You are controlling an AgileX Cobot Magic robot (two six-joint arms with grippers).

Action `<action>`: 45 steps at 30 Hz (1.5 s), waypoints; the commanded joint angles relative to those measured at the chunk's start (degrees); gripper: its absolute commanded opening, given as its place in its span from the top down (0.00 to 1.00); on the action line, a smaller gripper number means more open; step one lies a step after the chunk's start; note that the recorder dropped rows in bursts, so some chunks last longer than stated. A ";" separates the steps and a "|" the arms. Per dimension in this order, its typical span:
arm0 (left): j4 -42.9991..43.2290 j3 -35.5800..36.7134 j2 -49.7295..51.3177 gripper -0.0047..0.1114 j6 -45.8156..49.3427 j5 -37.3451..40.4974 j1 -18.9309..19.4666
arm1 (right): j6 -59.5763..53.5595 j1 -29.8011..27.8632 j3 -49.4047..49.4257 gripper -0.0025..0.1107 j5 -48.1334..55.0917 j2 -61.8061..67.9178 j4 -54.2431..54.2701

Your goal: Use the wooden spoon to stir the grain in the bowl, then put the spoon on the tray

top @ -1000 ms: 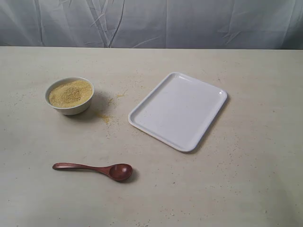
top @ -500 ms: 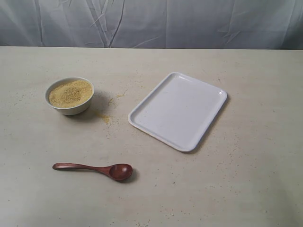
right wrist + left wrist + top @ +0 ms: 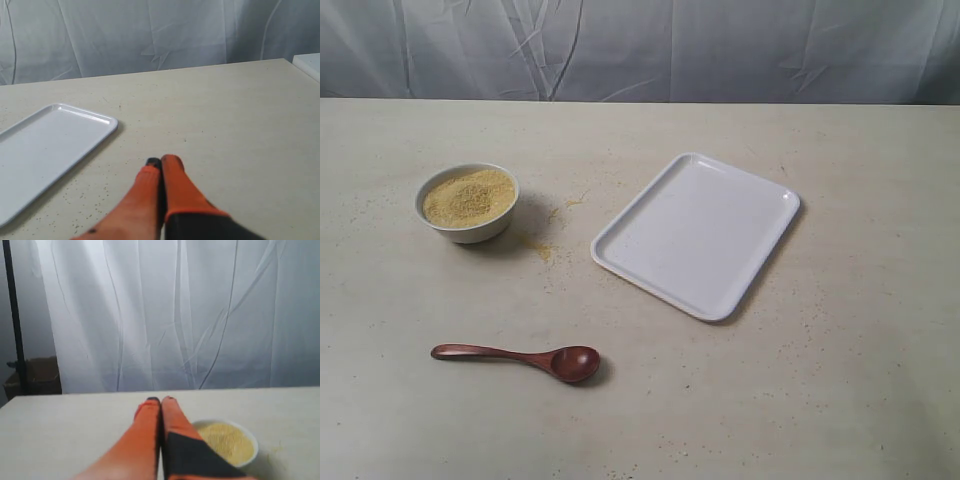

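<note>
A small white bowl (image 3: 467,203) full of yellow-tan grain (image 3: 469,196) stands at the left of the table. The dark reddish-brown wooden spoon (image 3: 520,358) lies flat nearer the front, scoop pointing right. The white rectangular tray (image 3: 696,233) sits empty at centre right. Neither arm shows in the exterior view. In the left wrist view my left gripper (image 3: 160,401) is shut and empty, its orange fingers (image 3: 148,427) pressed together, with the bowl (image 3: 250,437) of grain (image 3: 227,440) just beside them. My right gripper (image 3: 161,161) is likewise shut on nothing, above bare table beside the tray (image 3: 45,150).
Loose grains (image 3: 545,250) are scattered on the tabletop between bowl and tray. A pale curtain (image 3: 640,50) hangs behind the table's far edge. A black pole (image 3: 14,320) and a brown box (image 3: 35,376) stand beyond the table in the left wrist view.
</note>
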 commanded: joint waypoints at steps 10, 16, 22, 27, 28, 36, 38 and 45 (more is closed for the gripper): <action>-0.89 0.20 -0.22 0.96 -0.13 -9.83 -0.03 | 0.04 0.16 0.11 0.98 -0.54 -0.30 0.05; -3.40 -4.03 2.03 0.96 -0.15 -2.87 -0.03 | 0.04 0.16 0.11 0.98 -0.54 -0.30 0.05; 2.42 -18.56 18.69 0.96 -0.02 16.44 -0.03 | 0.04 0.16 0.11 0.98 -0.54 -0.30 0.05; 5.50 -29.94 36.17 0.96 9.38 29.33 -0.16 | 0.04 0.16 0.11 0.98 -0.54 -0.30 0.05; 3.66 -32.17 39.82 0.96 11.19 31.33 -0.51 | 0.04 0.16 0.11 0.98 -0.54 -0.30 0.05; 0.02 -42.17 65.32 0.96 14.97 42.42 -6.19 | 0.04 0.16 0.11 0.98 -0.54 -0.30 0.05; -0.63 -42.67 70.33 0.96 17.68 43.19 -9.82 | 0.04 0.16 0.11 0.98 -0.54 -0.30 0.05; -12.83 -42.75 82.05 0.96 40.72 42.29 -20.85 | 0.04 0.16 0.11 0.98 -0.54 -0.30 0.05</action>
